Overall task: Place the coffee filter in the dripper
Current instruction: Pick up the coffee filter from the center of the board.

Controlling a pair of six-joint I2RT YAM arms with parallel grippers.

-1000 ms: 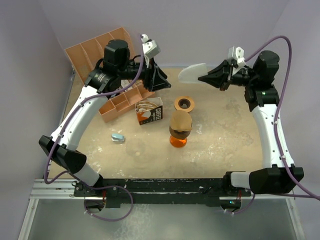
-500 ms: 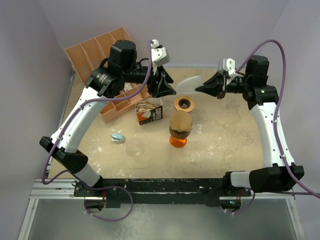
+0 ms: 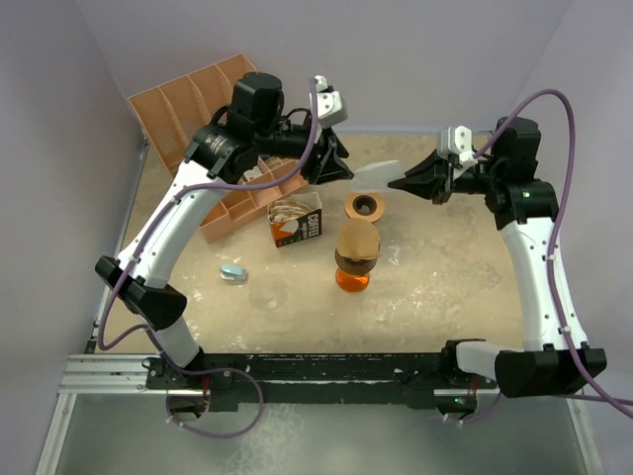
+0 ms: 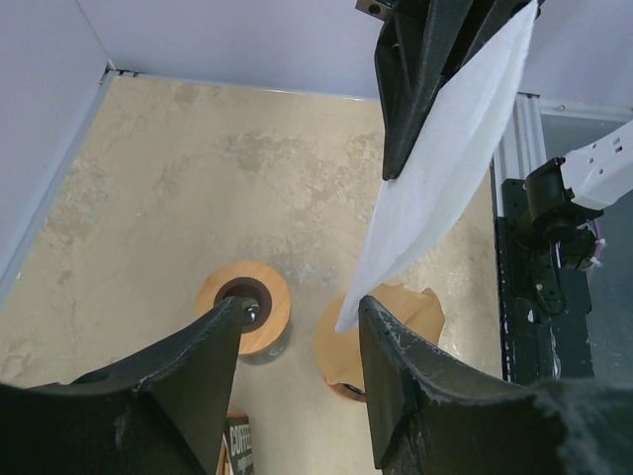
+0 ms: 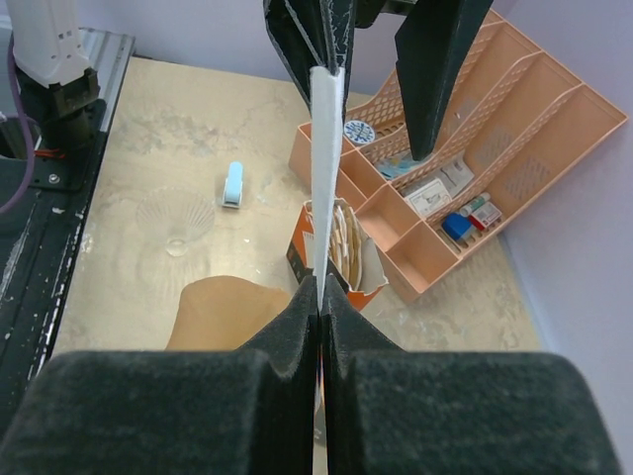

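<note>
Right gripper (image 3: 394, 184), seen from overhead, pinches the white coffee filter (image 3: 372, 175) aloft, with the left gripper (image 3: 342, 170) at its far end. Left wrist: fingers (image 4: 188, 366) spread, filter tip between them. Right wrist alone shows the clear dripper (image 5: 176, 220) plainly, well apart.

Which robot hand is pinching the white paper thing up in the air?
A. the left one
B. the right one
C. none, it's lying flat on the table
B: the right gripper has its fingers squeezed shut on the white coffee filter, while the left gripper is open.
</note>
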